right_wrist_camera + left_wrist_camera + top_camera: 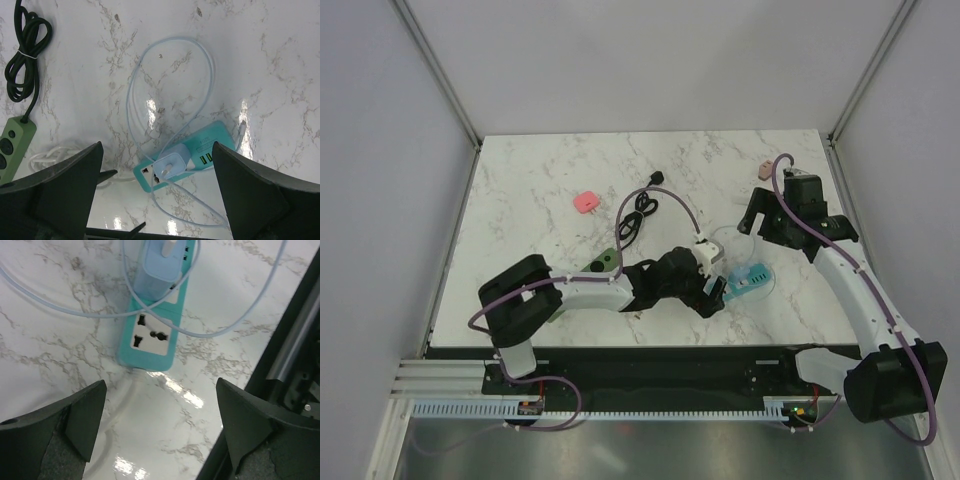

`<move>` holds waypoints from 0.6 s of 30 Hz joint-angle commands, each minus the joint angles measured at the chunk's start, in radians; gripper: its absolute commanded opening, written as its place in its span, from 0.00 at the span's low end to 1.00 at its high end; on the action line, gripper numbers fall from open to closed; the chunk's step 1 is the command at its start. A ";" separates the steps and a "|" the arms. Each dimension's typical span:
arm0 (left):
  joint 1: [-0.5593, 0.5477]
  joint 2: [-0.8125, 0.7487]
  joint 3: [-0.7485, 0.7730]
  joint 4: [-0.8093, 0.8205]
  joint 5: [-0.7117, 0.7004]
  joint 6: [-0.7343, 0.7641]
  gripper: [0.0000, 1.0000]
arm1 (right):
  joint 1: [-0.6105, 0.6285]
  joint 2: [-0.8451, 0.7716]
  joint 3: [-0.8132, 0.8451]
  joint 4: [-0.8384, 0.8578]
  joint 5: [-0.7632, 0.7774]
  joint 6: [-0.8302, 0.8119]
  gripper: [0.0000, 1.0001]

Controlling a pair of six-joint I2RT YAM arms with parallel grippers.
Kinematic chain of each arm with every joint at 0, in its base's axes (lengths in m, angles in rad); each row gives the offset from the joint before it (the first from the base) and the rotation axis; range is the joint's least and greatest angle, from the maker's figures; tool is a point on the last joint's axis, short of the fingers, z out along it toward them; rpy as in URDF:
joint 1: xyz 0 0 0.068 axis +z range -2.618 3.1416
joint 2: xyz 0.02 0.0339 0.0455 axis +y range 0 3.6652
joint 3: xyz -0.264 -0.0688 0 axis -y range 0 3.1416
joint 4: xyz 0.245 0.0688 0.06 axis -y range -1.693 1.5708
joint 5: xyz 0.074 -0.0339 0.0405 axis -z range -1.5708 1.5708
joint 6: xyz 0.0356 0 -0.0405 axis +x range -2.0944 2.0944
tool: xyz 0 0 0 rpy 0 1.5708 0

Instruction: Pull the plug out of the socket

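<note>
The pale blue plug (157, 275) sits in the teal socket strip (150, 357) on the bench (60, 355). The left tool (160, 425) hovers near the strip's end, spread wide and empty. The right tool (157, 150) hangs above, also spread and empty.

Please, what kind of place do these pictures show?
Probably a robot test cell in a laboratory, not a home: a marble-pattern table closed in by plain white walls on metal posts, two robot arms fixed at its near edge, and a teal power strip on it.
</note>
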 commanded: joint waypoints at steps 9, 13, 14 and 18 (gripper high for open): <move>-0.005 0.153 0.078 0.133 -0.130 0.232 0.93 | -0.009 -0.032 0.023 -0.022 -0.043 -0.066 0.98; -0.010 0.177 0.116 0.108 -0.110 0.245 0.88 | -0.009 -0.014 0.018 -0.023 -0.040 -0.072 0.98; -0.011 0.181 0.119 0.117 -0.086 0.252 0.86 | -0.007 -0.009 0.018 -0.022 -0.043 -0.073 0.98; -0.011 0.210 0.151 0.107 -0.079 0.254 0.80 | -0.007 0.034 0.015 -0.026 -0.058 -0.079 0.96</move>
